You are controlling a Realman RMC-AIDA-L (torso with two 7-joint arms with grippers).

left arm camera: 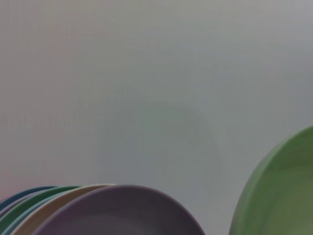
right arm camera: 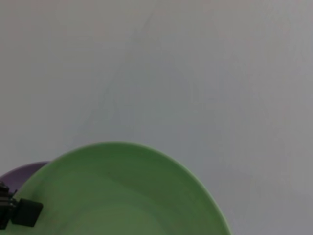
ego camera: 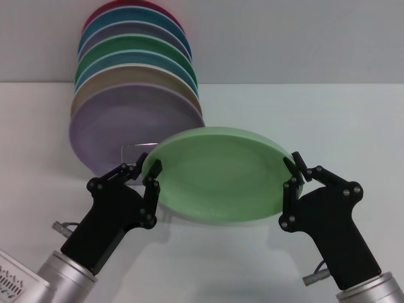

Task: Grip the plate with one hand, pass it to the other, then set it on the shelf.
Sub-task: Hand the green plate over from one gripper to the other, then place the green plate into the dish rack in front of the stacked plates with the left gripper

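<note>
The handover is in progress — the plate hangs above the table, just in front of the rack. Right hand clamps one rim; left hand is still part open around the opposite rim. Its face tilts toward the camera, its long axis running hand to hand. Next, the left hand must close before the right releases.

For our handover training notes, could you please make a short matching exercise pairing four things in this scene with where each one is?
Column one:
1. left gripper
2. right gripper
3. light green plate
4. lilac plate

Column two:
A. frontmost in the standing row in the wire rack
B. at the plate's left rim
C. held up between both grippers
D. at the plate's right rim

Pairs: 1-B, 2-D, 3-C, 4-A
</note>
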